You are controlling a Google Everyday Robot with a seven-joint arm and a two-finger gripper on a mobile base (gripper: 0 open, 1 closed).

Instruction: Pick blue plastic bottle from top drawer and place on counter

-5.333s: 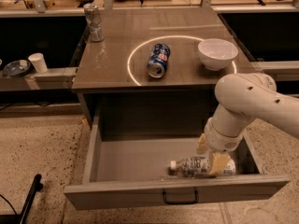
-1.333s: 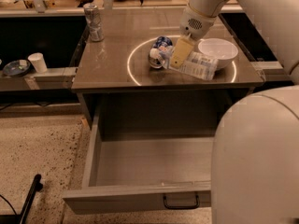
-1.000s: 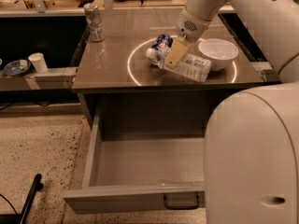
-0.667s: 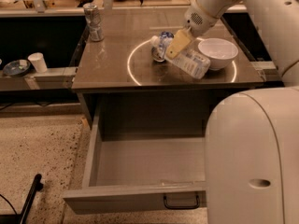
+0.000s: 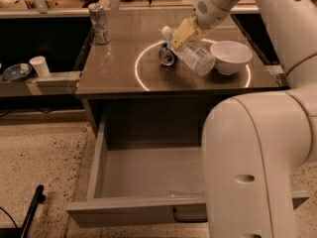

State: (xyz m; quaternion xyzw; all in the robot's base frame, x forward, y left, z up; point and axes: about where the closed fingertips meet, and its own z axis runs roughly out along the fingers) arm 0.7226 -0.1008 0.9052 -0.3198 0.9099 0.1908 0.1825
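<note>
The blue plastic bottle (image 5: pixel 194 54), clear with a white cap and pale label, lies tilted over the counter (image 5: pixel 119 63) inside the white ring, its lower end by the white bowl. My gripper (image 5: pixel 184 32) is shut on the bottle's upper part, near the cap. The bottle's base looks close to or touching the counter; I cannot tell which. The top drawer (image 5: pixel 143 175) stands pulled open below the counter with nothing showing inside, its black wire handle (image 5: pixel 187 216) at the front. My arm's white body hides the drawer's right part.
A blue soda can (image 5: pixel 166 56) lies on its side just left of the bottle. A white bowl (image 5: pixel 231 56) sits right of it. A silver can (image 5: pixel 98 24) stands at the counter's back left. A white cup (image 5: pixel 39 66) and a dish (image 5: pixel 17 72) rest on the left ledge.
The bottle, taken from the drawer earlier, has been carried up over the counter. In the last second the gripper rose slightly and tilted the bottle, cap end higher.
</note>
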